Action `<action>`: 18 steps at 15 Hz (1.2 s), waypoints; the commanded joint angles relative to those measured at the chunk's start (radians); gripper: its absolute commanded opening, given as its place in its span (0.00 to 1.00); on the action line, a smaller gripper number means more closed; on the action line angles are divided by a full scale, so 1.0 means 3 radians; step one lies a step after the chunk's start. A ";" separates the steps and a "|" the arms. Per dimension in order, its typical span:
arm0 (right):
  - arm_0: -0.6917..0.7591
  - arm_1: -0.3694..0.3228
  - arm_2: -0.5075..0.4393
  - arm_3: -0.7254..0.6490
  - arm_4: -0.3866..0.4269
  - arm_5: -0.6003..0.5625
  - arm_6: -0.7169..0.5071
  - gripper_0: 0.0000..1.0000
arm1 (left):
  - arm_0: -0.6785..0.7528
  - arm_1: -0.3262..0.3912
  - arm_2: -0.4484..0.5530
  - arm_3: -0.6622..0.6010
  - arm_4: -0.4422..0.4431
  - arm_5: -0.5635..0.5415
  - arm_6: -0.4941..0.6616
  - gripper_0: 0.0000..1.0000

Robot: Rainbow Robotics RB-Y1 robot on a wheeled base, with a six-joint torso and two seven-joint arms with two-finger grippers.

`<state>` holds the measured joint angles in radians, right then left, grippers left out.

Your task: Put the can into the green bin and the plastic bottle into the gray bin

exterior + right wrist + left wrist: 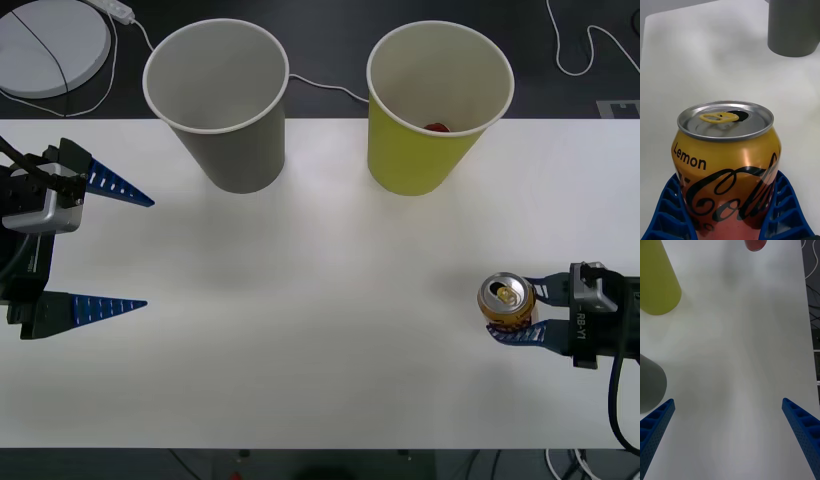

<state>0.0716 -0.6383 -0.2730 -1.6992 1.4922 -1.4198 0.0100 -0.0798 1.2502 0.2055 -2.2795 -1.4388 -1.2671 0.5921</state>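
Note:
The can (507, 301), gold-orange with a gold top, is held upright above the white table (320, 380) at the right. My right gripper (508, 316) is shut on the can, and its blue fingers (670, 213) hug both sides of the can (728, 165). Farther back stand the gray bin (222, 100) and, to its right, the green bin (432, 105), with a small red thing (437, 127) inside it. The plastic bottle is out of view. Near the table's left edge my left gripper (148, 253) is open and holds nothing. The left wrist view has both bins, green (657, 281) and gray (649, 386).
Behind the table's far edge lie a white round disc (45, 45) at the back left and white cables (590, 50) at the back right. A bare stretch of table lies between the two grippers and in front of the bins.

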 commanded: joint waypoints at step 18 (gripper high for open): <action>-0.1067 -0.1585 -0.0373 -0.0830 0.0242 -0.0503 -0.3746 0.00 | 0.0000 0.0000 0.0000 0.0000 0.0000 0.0000 0.0000 1.00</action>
<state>-0.2152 -1.1056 -0.3953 -1.9484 1.5472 -1.5701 -1.0858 -0.0798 1.2502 0.2055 -2.2795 -1.4388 -1.2671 0.5921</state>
